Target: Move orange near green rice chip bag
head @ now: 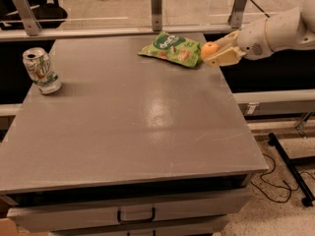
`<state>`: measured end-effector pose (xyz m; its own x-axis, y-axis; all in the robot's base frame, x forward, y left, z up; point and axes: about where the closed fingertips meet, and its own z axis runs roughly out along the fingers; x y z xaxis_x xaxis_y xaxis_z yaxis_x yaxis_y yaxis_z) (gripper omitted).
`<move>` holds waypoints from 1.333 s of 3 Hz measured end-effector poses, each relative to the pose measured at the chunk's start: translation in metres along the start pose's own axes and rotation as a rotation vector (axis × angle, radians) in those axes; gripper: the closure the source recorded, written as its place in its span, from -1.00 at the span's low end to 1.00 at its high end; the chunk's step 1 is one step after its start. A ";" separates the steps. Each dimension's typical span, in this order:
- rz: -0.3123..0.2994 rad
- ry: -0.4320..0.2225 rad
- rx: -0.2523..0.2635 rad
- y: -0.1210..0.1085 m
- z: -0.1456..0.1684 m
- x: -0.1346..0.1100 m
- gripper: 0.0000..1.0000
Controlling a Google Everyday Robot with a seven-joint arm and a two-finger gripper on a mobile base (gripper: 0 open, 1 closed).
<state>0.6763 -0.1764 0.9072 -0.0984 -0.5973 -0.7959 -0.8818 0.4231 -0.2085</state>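
Note:
The orange (208, 48) is small and round, held between my gripper's fingers at the table's far right edge, right beside the right end of the green rice chip bag (170, 48). The bag lies flat and crinkled on the far part of the table, with a white logo and tan chips pictured. My gripper (214, 50) reaches in from the right on a white arm (275, 31) and is shut on the orange, just above the table surface.
A white-and-green soda can (41, 71) stands at the table's left side. The grey table (128, 117) has drawers below. A metal rail with posts (156, 6) runs behind the table. Cables and a stand base (290, 166) lie on the floor at right.

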 end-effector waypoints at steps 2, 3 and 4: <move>0.079 -0.053 0.010 -0.013 0.025 0.017 0.19; 0.109 -0.069 0.001 -0.008 0.037 0.025 -0.30; 0.126 -0.078 -0.006 -0.007 0.046 0.030 -0.76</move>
<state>0.7007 -0.1659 0.8587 -0.1724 -0.4846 -0.8576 -0.8673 0.4874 -0.1011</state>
